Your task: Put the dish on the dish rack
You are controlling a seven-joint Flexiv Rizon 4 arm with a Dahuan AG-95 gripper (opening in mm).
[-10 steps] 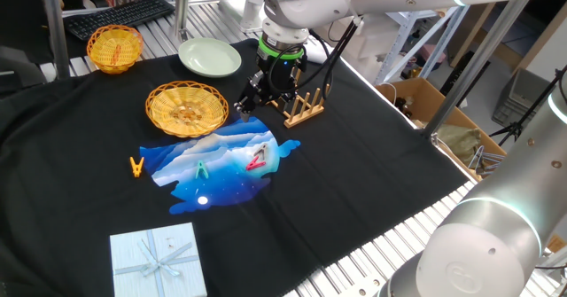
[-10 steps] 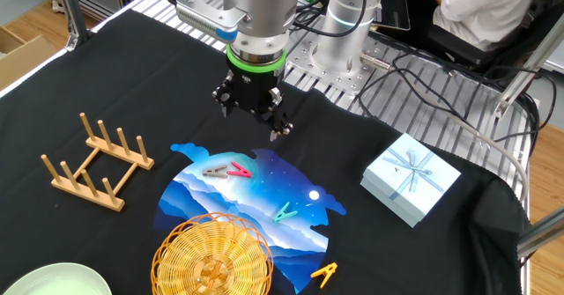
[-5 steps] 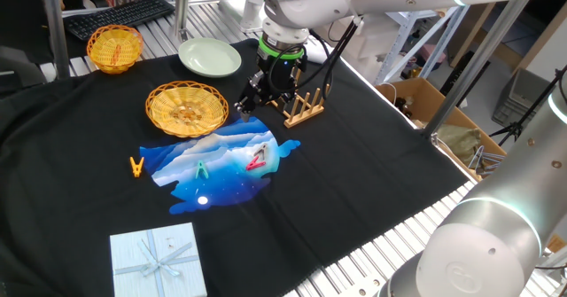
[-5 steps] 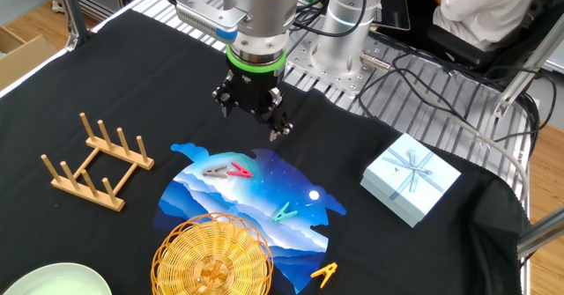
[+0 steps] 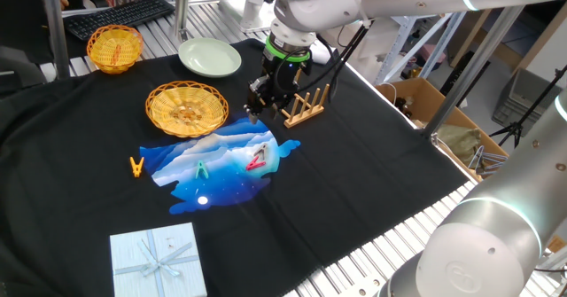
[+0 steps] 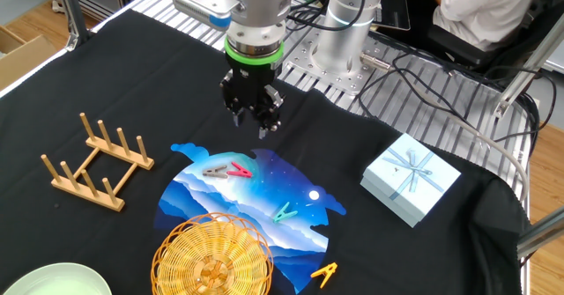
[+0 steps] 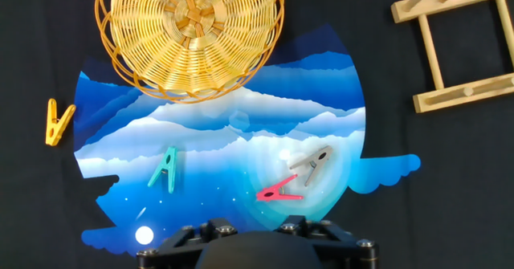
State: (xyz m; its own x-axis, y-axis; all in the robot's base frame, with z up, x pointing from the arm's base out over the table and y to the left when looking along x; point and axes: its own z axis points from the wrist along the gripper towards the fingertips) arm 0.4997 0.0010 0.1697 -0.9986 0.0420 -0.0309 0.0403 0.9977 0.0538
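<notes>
Plainly no legible writing anywhere: keys of the keyboard (image 5: 120, 15) too small to read, no brand or label to be made out on arm or box.

Gripper (image 6: 262, 128) pointing straight down, above the black cloth (image 6: 370, 242) just off the edge of the blue printed mat (image 7: 225, 140). Fingers partly open, a fairly wide gap between, nothing held.

Dish (image 7: 189, 32) flat on the cloth, one edge overlapping the mat, well apart from the gripper. Dish rack (image 6: 92, 163) upright on the cloth beside the mat, pegs bare, not touching the dish.

On the mat: grey clothespin (image 7: 313, 165) and red clothespin (image 7: 277, 193) touching, green clothespin (image 7: 165, 170) apart. Yellow clothespin (image 7: 56, 123) off the mat. Pale green plate (image 5: 210, 56) and small basket (image 5: 114, 47) near the far edge. Gift box (image 6: 410, 179) with ribbon, well apart.
</notes>
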